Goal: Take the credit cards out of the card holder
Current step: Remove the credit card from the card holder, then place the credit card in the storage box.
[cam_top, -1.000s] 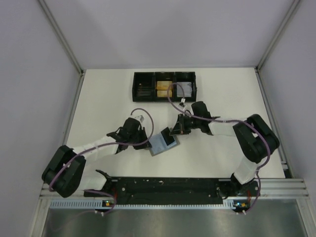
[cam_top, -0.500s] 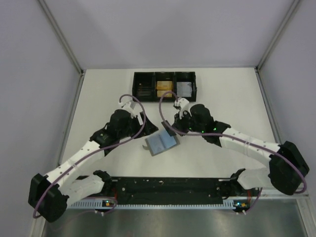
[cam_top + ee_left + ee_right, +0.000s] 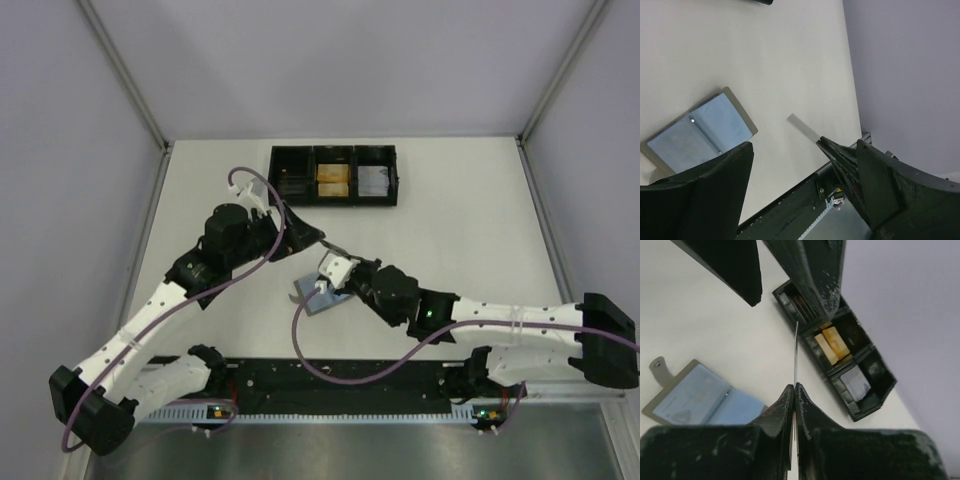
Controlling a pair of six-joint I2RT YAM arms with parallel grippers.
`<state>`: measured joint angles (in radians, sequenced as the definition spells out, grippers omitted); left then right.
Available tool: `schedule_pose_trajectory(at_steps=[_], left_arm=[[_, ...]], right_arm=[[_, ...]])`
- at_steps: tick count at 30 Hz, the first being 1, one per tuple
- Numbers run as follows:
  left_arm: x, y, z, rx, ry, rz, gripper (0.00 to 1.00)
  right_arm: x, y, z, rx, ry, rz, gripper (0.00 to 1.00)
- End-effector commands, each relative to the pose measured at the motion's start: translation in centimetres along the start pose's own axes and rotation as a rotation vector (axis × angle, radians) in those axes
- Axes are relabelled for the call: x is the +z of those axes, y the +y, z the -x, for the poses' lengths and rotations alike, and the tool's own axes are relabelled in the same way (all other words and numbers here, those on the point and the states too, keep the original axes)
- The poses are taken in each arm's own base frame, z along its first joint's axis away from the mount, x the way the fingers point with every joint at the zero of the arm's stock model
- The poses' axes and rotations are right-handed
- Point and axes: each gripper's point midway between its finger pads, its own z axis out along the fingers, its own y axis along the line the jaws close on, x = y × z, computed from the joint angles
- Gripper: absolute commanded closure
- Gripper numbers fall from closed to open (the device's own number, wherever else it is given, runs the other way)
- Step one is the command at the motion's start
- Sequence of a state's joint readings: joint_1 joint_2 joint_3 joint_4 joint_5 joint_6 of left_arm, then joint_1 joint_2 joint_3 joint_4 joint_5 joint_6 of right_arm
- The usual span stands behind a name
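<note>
Pale table (image 3: 460, 230), walled on three sides. Both arms reach in over the middle.

Black three-compartment tray (image 3: 312, 178) at the far edge. Yellowish pieces in the middle bay and something pale grey in the right one.

Left gripper (image 3: 805, 148) hovers between tray and holder, jaws spread wide, nothing between them.

Right gripper (image 3: 794, 390) hangs well above the holder, jaws clenched on one credit card.

Card holder (image 3: 700, 132) lies flat on the table near the centre, folded open with the light blue lining up and the tab (image 3: 659, 365) at one end. Cannot tell whether more cards sit in the pockets; the lining looks flat.

Credit card (image 3: 803, 128) is clear of the holder and off the table, pinched at one end and seen edge-on from the right wrist.

Handling, by judgement: card light, thin, stiff with a little flex, faces slick. Best pinched across the flat faces at a free end, well inside the edge, to stop it swivelling. Awkward to lift once flat on the table. Holder soft and light, likely to slide or lift with a card; worth pinning at the spine or outer flap.
</note>
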<state>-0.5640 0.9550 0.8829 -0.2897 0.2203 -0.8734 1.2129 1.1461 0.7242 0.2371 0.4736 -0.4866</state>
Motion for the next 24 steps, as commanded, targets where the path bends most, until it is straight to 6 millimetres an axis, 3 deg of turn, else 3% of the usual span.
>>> schedule_pose_trajectory(at_steps=[1, 8, 14, 18, 20, 24], left_arm=[[-0.1, -3.0, 0.8, -0.032, 0.001, -0.112, 0.14], [0.1, -3.2, 0.8, -0.055, -0.007, -0.140, 0.23], [0.9, -1.8, -0.1, -0.072, 0.022, -0.097, 0.23], [1.3, -1.9, -0.5, -0.087, 0.036, -0.117, 0.29], [1.5, -2.1, -0.5, -0.089, 0.040, -0.133, 0.37], [1.3, -2.6, -0.3, -0.080, 0.032, -0.156, 0.74]], right_arm=[[-0.5, -2.6, 2.2, -0.192, -0.039, -0.220, 1.00], [-0.8, -2.7, 3.2, -0.320, -0.068, -0.334, 1.00], [-0.9, -2.8, 4.2, -0.361, -0.100, -0.389, 1.00], [-0.7, -2.1, 4.8, -0.398, -0.117, -0.400, 1.00], [-0.6, -1.7, 5.0, -0.421, -0.122, -0.406, 1.00], [-0.3, -1.0, 5.0, -0.459, -0.121, -0.425, 1.00]])
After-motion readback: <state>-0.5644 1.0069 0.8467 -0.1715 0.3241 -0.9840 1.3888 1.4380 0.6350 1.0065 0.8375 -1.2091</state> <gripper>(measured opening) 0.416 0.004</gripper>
